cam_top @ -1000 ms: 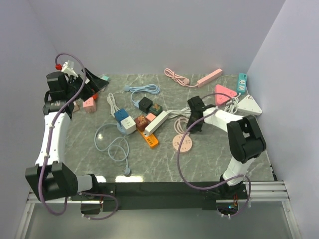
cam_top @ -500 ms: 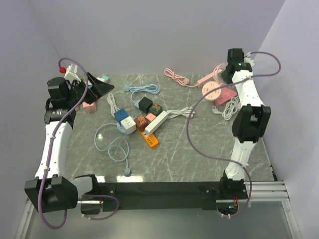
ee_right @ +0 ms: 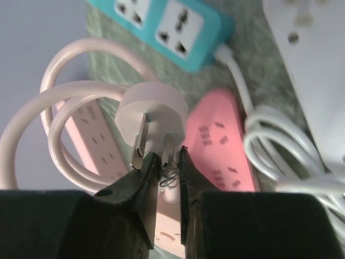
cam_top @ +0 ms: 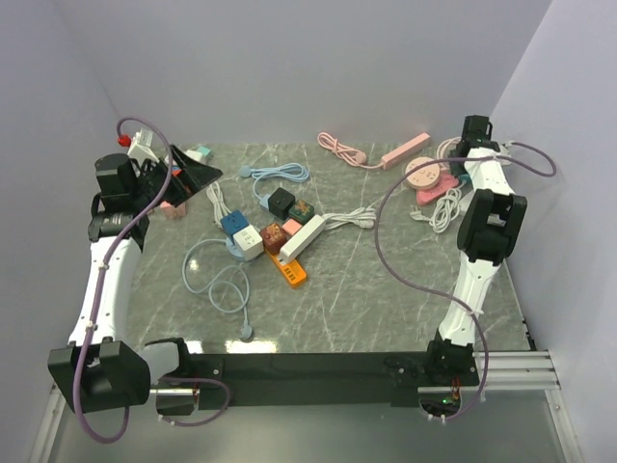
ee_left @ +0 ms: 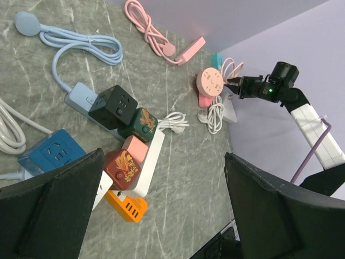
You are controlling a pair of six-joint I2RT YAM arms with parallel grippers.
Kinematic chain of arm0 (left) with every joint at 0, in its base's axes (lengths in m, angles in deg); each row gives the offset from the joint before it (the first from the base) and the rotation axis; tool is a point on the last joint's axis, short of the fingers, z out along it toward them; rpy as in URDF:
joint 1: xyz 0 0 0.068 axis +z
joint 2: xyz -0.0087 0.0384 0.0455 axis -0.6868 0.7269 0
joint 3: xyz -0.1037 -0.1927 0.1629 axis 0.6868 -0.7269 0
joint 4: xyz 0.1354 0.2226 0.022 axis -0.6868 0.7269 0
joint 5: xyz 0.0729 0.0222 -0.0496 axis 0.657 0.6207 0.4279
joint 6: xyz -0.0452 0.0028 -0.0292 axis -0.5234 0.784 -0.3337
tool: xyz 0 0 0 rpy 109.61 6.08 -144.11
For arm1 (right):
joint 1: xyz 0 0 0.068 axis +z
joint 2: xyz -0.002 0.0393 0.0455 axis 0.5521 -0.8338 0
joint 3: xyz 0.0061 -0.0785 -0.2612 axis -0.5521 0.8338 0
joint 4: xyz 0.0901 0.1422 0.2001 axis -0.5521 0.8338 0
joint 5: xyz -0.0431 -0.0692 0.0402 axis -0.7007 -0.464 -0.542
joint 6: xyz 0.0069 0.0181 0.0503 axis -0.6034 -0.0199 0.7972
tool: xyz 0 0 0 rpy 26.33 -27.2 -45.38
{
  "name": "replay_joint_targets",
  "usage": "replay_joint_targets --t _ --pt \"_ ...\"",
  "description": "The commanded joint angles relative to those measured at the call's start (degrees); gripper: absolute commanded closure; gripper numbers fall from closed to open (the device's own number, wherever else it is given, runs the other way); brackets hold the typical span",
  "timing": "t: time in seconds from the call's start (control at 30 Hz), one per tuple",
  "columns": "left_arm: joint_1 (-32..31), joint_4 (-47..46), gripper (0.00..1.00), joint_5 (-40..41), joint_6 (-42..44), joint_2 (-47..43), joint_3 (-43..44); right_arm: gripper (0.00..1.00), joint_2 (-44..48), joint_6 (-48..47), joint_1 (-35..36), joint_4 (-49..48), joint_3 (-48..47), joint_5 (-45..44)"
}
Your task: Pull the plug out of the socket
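Observation:
A white power strip [cam_top: 302, 237] lies mid-table with a red cube [cam_top: 273, 236] and a pink cube [ee_left: 135, 148] plugged against it; it also shows in the left wrist view [ee_left: 148, 162]. My right gripper [cam_top: 455, 160] is at the far right back corner. In the right wrist view its jaws [ee_right: 167, 162] are nearly closed round a prong of a pale pink round plug [ee_right: 153, 110]. The round pink socket [cam_top: 421, 174] is over the pink triangular socket, also seen in the left wrist view [ee_left: 210, 82]. My left gripper [cam_top: 191, 172] is wide open and empty at the far left [ee_left: 161, 216].
An orange block [cam_top: 292, 272], a blue cube [cam_top: 234, 225], a black cube [cam_top: 281, 202] and a light blue cable [cam_top: 275, 174] crowd the centre. A long pink strip [cam_top: 405, 149], a teal strip [ee_right: 172, 24], a pink triangular socket [ee_right: 221, 145] and a white cable coil [cam_top: 443, 207] fill the right back corner.
My right arm has swung from the table's middle to the far right back corner, carrying the round pink socket with it. The left gripper has barely moved.

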Motion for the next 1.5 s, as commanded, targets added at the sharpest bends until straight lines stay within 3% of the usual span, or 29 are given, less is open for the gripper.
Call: replay_joint_targets --t 0.0,0.03,0.07,0.13,0.2,0.27,0.4,0.57,0.7,0.87,1.03,1.47 --pt "-0.49 -0.86 0.0 0.59 -0.23 1.21 -0.97 0.97 -1.1 2.83 -2.42 -5.38 -9.26 1.16" --pt "-0.58 -0.42 0.01 0.77 0.21 2.43 -1.06 0.86 -1.89 2.22 -2.77 -4.84 -10.24 2.82" --pt "-0.76 0.63 0.01 1.2 0.91 3.14 -0.72 0.56 -3.03 1.77 -3.04 -4.66 -11.04 4.14" --pt "-1.81 2.21 0.01 2.61 2.49 5.07 -0.28 0.28 -2.96 0.46 -3.57 -3.25 -12.19 6.86" --pt "-2.42 2.65 0.01 3.4 2.94 6.13 -0.1 0.19 -1.65 -1.56 -3.57 -4.56 -9.48 9.59" --pt "-2.87 2.31 0.01 3.76 2.24 7.01 -0.27 0.15 2.81 -3.14 -3.39 -6.92 -6.23 13.09" --pt "-3.05 0.03 0.01 2.7 0.75 7.1 -1.59 0.14 13.9 -7.98 -0.59 -12.48 9.31 17.68" --pt "-3.22 -0.33 0.01 0.6 0.3 7.01 -2.29 0.14 28.99 -15.62 9.23 -11.07 22.5 18.12" --pt "-3.31 0.11 0.0 -0.46 0.83 6.14 -3.7 0.13 35.53 -18.52 17.6 -6.35 30.78 19.53" --pt "-3.31 0.02 0.0 -1.34 1.09 3.86 -6.42 0.13 36.51 -23.8 29.11 2.88 30.88 17.88" --pt "-3.22 -1.03 0.01 -1.87 0.22 1.75 -9.06 0.13 34.67 -21.36 38.78 2.9 32.38 16.28" --pt "-3.31 1.78 0.01 -0.99 1.71 -1.68 -11.35 0.18 22.36 -15.98 48.72 -1.84 29.3 21.02"
